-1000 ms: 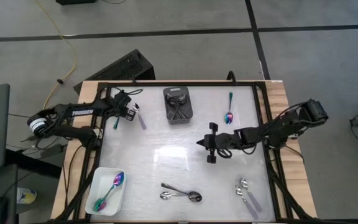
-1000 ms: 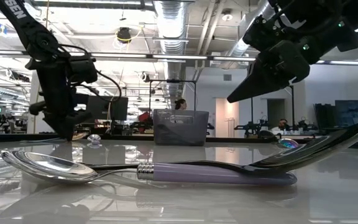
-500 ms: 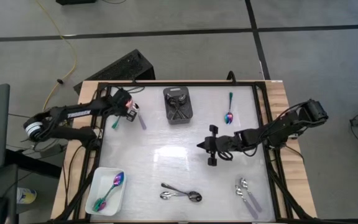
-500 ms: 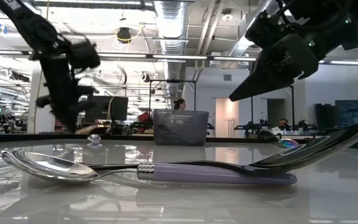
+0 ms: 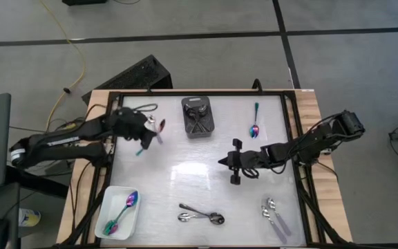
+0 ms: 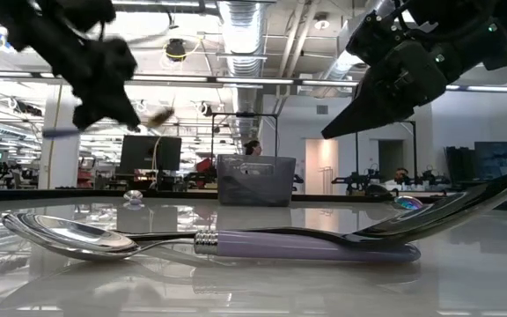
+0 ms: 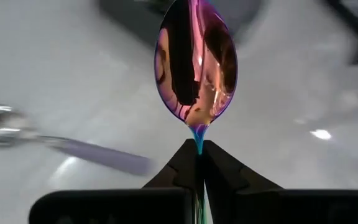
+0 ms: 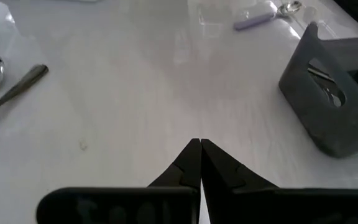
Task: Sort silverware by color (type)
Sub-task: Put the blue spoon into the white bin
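Left gripper (image 7: 199,163) clamps rainbow spoon (image 7: 196,62), lifted far-left. Right gripper (image 8: 199,163) pinched empty, hovering mid-table. No readable writing.

I count four rainbow spoons: one (image 7: 196,62) in the left gripper (image 7: 198,149), one (image 5: 254,122) near the tabletop's far right corner, and two, I think, in the single white tray (image 5: 105,205). Lilac-handled silver spoons: four, one far left (image 5: 158,131), two near right corner (image 5: 273,214) and one in the pair at the near edge. Two shiny spoons (image 5: 200,216) at the near edge. One black bin (image 5: 197,128); the dark spoons (image 5: 198,117) inside are uncountable.
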You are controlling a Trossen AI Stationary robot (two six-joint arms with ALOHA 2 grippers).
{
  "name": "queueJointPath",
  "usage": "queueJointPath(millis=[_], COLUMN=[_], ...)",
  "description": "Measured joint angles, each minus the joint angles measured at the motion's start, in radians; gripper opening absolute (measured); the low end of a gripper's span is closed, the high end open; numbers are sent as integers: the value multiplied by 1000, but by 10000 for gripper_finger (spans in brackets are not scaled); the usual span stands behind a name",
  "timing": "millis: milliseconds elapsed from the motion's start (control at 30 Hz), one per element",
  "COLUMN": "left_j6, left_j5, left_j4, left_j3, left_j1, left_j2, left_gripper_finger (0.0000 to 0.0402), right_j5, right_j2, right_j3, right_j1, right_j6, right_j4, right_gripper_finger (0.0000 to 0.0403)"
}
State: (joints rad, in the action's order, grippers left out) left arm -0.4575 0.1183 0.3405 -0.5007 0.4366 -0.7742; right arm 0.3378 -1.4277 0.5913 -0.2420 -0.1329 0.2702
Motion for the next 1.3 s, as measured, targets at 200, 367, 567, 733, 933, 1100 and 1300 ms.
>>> queueJointPath(millis=[200,367,567,733,933,1100,1300], left_j6=[-238,-385,-523,-600,-658,-749,-852], left_j5=[-95,-281,-523,-647,-801,-891,-891], left_j4=[-45,-131,-163,-235,-302,-307,-261], left_j3=[0,-1,-1,-1,-2,-2,-2], left_j1=[-335,-644,-944,-1140,-1341,-1484,-1608], left_j2=[125,147,97,29,-30,-96,-176], left_gripper_finger=[2,2,2,2,2,2,2], right_j5=[0,1,1,2,5,53,69], right_j2=[0,0,0,0,0,0,0], right_j3=[0,0,0,0,0,0,0], right_j1=[2,2,2,-23,-75,-114,-124], right_j6=[0,-10,-51,-108,-140,-140,-140], right_j4=[21,48,89,92,140,191,213], right_gripper_finger=[31,31,31,31,31,31,31])
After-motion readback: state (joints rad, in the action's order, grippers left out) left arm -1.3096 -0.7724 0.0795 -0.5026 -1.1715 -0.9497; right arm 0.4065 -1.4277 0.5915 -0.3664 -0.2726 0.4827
